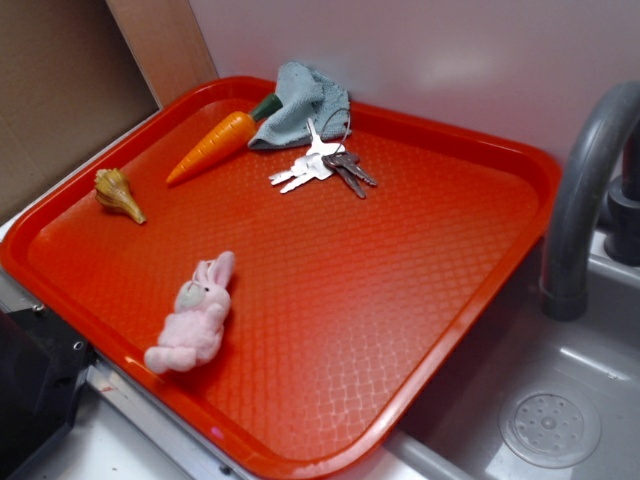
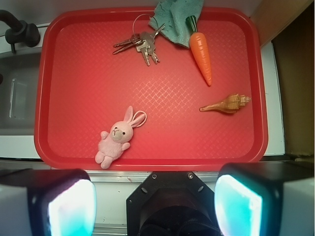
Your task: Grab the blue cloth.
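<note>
Far across the tray from the spread-open gripper, the blue cloth lies.

Set on a red rectangular plastic tray, five things. In the wrist view, at the far rim, a crumpled pale blue terry cloth. Touching it, on the right the green top of an orange toy carrot, on the left a bunch of metal keys. Nearer, beside the right rim, a tan spiral seashell. Left of centre near the front rim, well apart from the rest, a pink plush bunny. Left of the tray, a grey sink.
</note>
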### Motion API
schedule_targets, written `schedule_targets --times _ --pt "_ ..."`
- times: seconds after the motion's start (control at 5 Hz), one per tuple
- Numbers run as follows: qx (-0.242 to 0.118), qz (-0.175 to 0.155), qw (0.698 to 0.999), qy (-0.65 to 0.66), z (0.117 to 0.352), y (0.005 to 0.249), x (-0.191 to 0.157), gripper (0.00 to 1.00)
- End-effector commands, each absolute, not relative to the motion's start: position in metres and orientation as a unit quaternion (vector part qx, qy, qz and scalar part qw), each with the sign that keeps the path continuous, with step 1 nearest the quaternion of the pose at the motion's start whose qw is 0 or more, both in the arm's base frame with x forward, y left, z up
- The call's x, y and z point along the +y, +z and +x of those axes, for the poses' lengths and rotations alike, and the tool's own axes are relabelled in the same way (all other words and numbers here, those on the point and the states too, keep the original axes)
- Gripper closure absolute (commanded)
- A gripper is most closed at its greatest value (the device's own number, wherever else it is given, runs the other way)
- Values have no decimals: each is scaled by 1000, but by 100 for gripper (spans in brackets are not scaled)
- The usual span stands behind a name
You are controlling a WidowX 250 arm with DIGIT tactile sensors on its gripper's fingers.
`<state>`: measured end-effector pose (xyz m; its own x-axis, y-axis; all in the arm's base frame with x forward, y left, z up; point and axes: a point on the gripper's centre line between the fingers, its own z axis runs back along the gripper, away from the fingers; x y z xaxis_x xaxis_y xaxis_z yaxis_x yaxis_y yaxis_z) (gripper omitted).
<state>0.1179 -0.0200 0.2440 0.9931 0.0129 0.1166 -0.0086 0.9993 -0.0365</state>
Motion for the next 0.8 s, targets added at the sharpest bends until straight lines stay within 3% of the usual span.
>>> schedule_targets --times 0.0,0.2,0.4,0.6 --pt "-59 -18 998 5 118 244 -20 0" --pt "-138 40 990 18 168 208 -18 0" --pt "-192 44 979 45 215 197 -11 0" --pt "-212 49 975 -38 261 166 -5 0"
